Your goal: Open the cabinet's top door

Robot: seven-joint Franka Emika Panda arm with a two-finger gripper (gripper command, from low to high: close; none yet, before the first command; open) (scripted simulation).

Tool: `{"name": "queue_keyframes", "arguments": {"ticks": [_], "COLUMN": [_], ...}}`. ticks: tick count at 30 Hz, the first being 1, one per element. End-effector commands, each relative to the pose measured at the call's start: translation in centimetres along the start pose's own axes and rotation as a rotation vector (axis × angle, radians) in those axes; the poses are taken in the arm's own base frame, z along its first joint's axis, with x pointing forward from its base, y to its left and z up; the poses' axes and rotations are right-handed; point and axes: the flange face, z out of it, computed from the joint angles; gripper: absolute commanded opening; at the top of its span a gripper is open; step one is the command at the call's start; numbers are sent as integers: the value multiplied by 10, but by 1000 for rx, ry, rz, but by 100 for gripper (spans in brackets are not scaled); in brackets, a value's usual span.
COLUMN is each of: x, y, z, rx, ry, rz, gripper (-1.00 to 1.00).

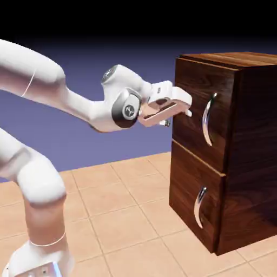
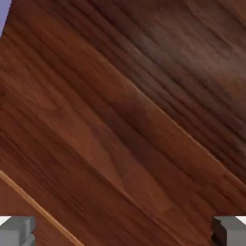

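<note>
end effector (image 1: 178,117): fingers spread wide, near top door (image 1: 204,108)
handle (image 1: 209,119): toward three o'clock from fingers

Free floor space left of walnut cabinet (image 1: 251,130). Upper curved chrome handle (image 1: 209,120) protrudes from top door (image 1: 186,92), obstructing passage across its right side.

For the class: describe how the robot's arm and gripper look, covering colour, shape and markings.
The Franka Panda arm is glossy white, with smooth, rounded segments, thin seam lines and a dark round cap bearing a pale logo near the wrist. The two-finger gripper has a white housing and small, blocky grey fingertips.
</note>
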Motion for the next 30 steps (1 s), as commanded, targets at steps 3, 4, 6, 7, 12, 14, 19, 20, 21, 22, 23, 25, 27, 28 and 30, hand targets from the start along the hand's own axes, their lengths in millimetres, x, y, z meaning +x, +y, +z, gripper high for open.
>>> {"name": "queue_keyframes", "arguments": {"ticks": [3, 4, 6, 7, 12, 14, 19, 20, 21, 22, 23, 25, 27, 28, 30], "x": [4, 4, 6, 6, 7, 6, 2, 1, 0, -1, -3, -6, -9, -11, -14], "y": [2, 2, 4, 5, 12, 16, 26, 29, 31, 34, 36, 42, 48, 51, 57], "z": [-9, -12, -18, -20, -32, -36, -43, -44, -45, -46, -47, -48, -48, -48, -47], "rx": [-7, -10, -19, -24, -59, -76, -128, -140, -153, -166, -179, -207, -236, -252, -283], "ry": [36, 48, 72, 84, 140, 161, 210, 219, 228, 236, 244, 259, 273, 279, 291], "rz": [-148, -197, -295, -343, -582, -675, -906, -951, -996, -1041, -1086, -1174, -1262, -1305, -1392], "gripper": [0, 0, 0, 0, 0, 0, 0, 0, 0, 0, 0, 0, 0, 0, 0]}}
